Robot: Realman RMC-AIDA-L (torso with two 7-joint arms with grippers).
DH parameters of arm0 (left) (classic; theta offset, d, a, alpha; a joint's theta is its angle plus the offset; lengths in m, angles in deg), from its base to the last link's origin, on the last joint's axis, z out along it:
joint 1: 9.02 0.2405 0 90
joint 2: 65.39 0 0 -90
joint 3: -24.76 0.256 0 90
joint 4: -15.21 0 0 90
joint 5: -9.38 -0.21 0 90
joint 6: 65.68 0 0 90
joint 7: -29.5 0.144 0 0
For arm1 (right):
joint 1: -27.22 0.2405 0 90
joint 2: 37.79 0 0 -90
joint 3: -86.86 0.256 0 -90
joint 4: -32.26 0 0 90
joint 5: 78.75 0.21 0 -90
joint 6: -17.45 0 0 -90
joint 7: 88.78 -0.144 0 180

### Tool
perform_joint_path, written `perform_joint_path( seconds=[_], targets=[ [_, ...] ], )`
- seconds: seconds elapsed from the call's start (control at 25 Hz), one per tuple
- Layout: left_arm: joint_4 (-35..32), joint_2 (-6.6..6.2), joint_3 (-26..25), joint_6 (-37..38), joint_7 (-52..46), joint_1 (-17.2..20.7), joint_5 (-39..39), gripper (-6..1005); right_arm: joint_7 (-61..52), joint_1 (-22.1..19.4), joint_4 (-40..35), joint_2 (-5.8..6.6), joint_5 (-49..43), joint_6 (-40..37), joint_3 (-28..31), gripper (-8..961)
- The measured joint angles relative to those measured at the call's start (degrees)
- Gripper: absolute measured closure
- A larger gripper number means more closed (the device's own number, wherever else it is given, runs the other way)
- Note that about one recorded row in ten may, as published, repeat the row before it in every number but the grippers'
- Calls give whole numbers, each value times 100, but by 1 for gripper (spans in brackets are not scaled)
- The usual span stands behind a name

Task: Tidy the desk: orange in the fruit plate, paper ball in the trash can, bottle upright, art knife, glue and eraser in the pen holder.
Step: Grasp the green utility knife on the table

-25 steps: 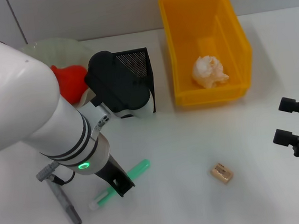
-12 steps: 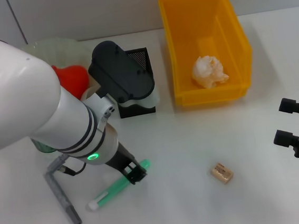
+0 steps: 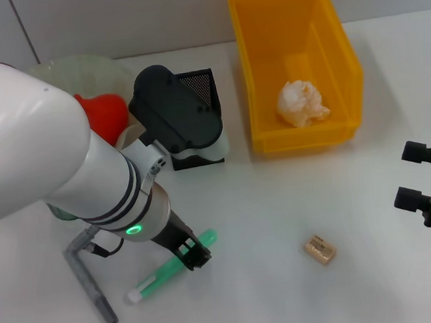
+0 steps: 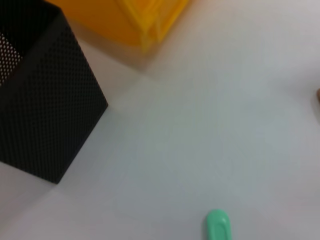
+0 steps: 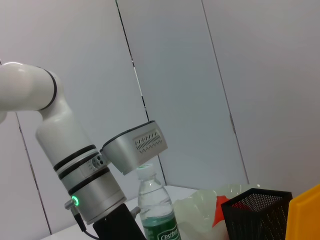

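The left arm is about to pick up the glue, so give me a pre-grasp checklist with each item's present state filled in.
1. Left gripper down over the glue: ok, its fingers sit at the stick's green end.
2. Fingers closed on the glue: cannot tell, the head view hides the contact.
3. Pen holder upright and its mouth reachable: ok, though the left wrist hangs partly over it.
4. Art knife out of the way: ok, it lies beside the glue, apart from it.
5. Eraser undisturbed: ok, alone on the table.
6. Right gripper out of the way: ok, parked open at the far right.
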Motion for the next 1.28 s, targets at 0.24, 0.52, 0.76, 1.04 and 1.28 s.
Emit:
perform_joint_path(
  seconds=[0.24,0.52,0.76,1.04,1.28],
  targets=[
    [126,0,9,17,7,-17,0,613,0,3,0,0,-4,0,0,115],
    [148,0,35,20,32,-28,6,615,0,-7,0,0,-9,-7,0,114],
    [158,0,55,29,70,-28,8,617,1,-8,0,0,-11,-10,0,114],
    [200,0,71,51,124,-30,8,619,0,-4,0,0,-11,-10,0,115],
    [229,0,71,55,139,-45,7,622,1,8,0,0,-11,-10,0,114]
  ],
)
